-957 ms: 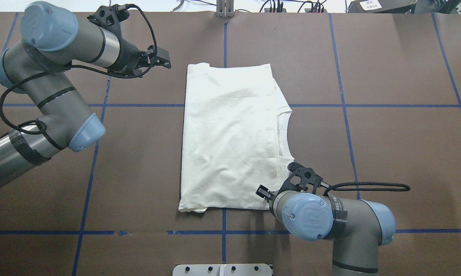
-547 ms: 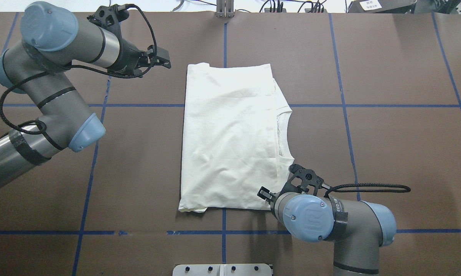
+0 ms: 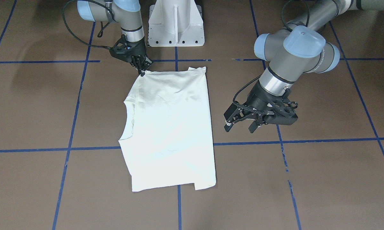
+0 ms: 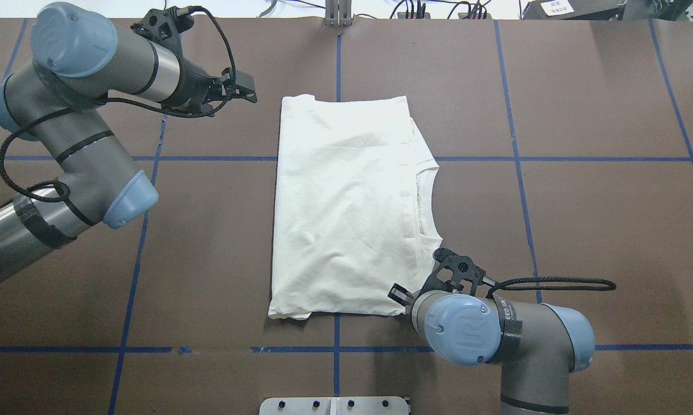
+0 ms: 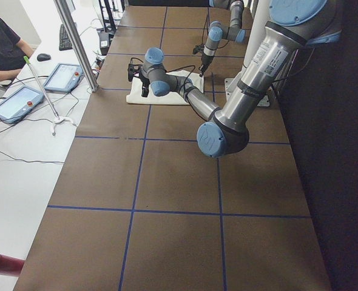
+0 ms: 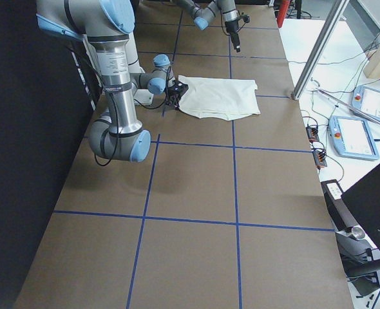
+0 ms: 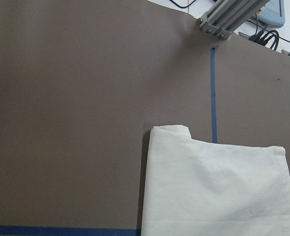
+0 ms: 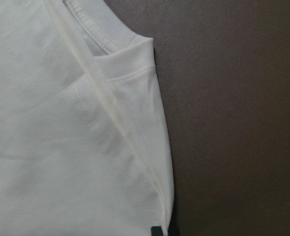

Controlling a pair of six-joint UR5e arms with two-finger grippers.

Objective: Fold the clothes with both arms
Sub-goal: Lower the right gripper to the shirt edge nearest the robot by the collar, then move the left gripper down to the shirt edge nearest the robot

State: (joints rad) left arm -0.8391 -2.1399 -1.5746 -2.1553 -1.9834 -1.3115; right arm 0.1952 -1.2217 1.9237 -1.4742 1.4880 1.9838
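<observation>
A: Cream-white folded cloth T-shirt: where?
B: Flat at mid-worktop, collar toward the right end.
A: Tools?
B: Black right tool pinching the collar-side corner nearest the robot's edge; black left tool spread, hovering off the hem corner toward the far edge.
A: Advice?
B: Lower the left tool, clamp all layers, then lift both level, slowly, to keep edges aligned.
</observation>
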